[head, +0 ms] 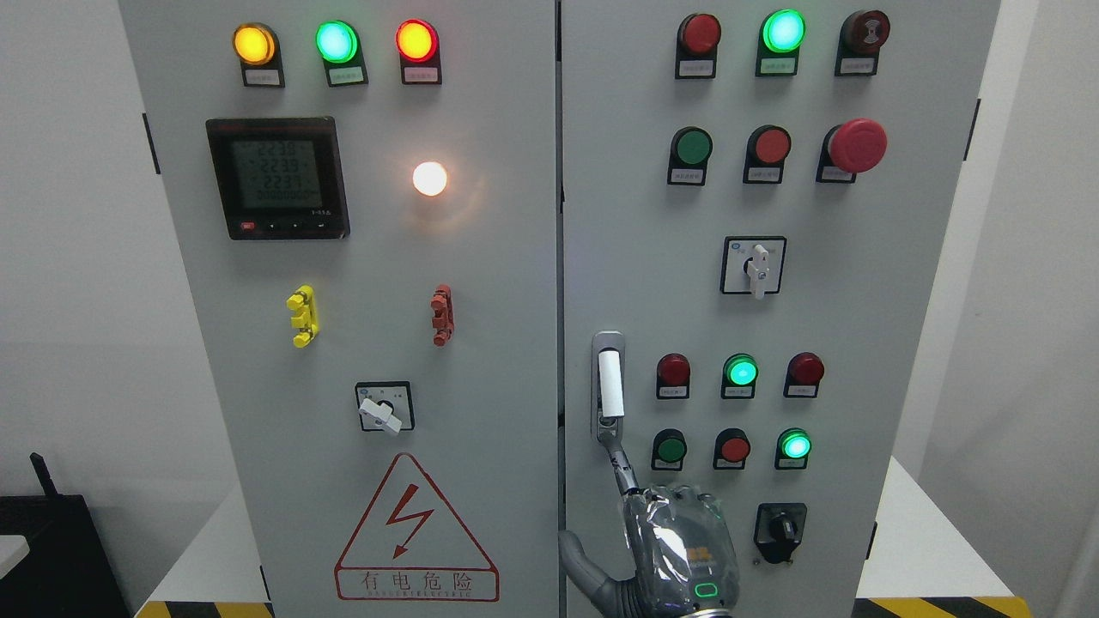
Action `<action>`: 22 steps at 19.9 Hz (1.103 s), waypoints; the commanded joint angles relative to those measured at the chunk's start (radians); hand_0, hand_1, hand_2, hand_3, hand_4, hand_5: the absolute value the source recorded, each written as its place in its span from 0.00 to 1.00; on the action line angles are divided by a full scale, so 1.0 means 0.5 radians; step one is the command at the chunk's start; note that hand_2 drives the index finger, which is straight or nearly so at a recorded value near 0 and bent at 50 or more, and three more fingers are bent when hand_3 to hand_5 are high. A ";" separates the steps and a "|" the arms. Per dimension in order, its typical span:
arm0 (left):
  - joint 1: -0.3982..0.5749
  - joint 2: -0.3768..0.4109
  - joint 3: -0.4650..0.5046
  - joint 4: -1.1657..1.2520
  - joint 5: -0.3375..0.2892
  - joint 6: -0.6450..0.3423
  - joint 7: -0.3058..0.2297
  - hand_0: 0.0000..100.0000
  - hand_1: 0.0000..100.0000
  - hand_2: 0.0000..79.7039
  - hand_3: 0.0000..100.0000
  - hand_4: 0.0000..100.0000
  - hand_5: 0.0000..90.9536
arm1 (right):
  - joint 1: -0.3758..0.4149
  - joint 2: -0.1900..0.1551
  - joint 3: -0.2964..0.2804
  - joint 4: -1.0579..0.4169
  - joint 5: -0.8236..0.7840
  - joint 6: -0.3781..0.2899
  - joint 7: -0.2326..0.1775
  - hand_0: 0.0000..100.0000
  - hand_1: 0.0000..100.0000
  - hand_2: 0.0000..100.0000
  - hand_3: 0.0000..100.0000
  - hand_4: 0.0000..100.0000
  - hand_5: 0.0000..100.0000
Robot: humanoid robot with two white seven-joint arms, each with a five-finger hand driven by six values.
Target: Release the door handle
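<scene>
Handle (pixel 609 384) just above hand (pixel 665 541)

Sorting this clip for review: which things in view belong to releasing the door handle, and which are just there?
Belongs to the job:
- door handle on the right cabinet door
- hand below it, one finger reaching up to the handle's lower end

Just there:
- digital meter
- emergency stop button
- warning triangle
- yellow clip

A hand (pixel 678 549) is seen with a grey body wrapped in clear, crinkled plastic film, an orange marking and a small green-lit outline on its back, and slim grey jointed metal fingers (pixel 620 463).
</scene>
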 commanded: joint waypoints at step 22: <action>-0.052 -0.002 0.034 0.000 0.000 0.002 0.001 0.12 0.39 0.00 0.00 0.00 0.00 | -0.108 0.022 -0.022 -0.108 0.003 0.148 0.045 0.41 0.00 1.00 1.00 0.89 0.97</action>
